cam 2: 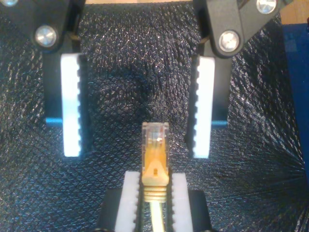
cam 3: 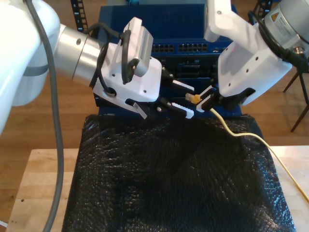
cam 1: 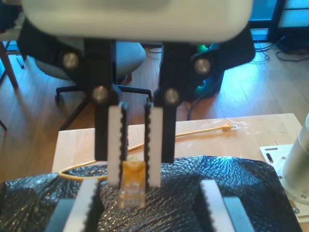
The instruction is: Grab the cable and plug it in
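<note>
Black crinkled sheeting (cam 3: 169, 179) covers the pale wood counter (cam 3: 38, 183), and above it the cable's (cam 3: 251, 137) clear plug (cam 2: 154, 137) is pinched between the white toothed pads of my second end effector (cam 2: 154, 193), with the yellow cord trailing off toward the exterior view's right. My first end effector (cam 1: 149, 208) faces it with its pads spread wide on either side of the plug tip. Behind stands a blue rack (cam 3: 193, 48) with rows of ports; the sticker (cam 3: 279, 19) on the arm is too small to read.
</note>
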Controlling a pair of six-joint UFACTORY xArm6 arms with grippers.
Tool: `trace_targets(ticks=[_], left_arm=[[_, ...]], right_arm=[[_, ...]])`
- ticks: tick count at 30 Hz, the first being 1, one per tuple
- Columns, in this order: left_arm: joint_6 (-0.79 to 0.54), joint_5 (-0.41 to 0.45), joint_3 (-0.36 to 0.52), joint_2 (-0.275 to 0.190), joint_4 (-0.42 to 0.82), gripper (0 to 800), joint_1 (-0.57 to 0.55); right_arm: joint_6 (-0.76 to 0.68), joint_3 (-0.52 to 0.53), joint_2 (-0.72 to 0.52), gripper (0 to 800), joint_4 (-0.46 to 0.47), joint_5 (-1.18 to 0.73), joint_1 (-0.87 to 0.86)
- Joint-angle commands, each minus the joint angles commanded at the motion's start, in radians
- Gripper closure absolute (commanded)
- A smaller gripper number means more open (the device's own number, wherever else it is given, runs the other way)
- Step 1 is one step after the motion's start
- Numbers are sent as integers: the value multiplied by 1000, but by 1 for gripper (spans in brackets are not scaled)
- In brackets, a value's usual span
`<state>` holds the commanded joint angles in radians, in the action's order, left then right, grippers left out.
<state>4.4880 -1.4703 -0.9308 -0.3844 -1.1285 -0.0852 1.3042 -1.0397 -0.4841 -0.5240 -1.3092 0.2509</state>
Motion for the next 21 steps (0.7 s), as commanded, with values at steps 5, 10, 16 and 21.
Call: trace_targets(ticks=[5,10,16,21], left_arm=[[0,0,2,0,0,425,0],[0,-2,2,-2,0,443,0],[0,-2,2,-3,0,472,0],[0,0,2,-3,0,487,0]], right_arm=[[2,0,0,798,0,0,0],[2,0,0,798,0,0,0],[2,2,2,798,0,2,2],[0,2,2,798,0,2,0]])
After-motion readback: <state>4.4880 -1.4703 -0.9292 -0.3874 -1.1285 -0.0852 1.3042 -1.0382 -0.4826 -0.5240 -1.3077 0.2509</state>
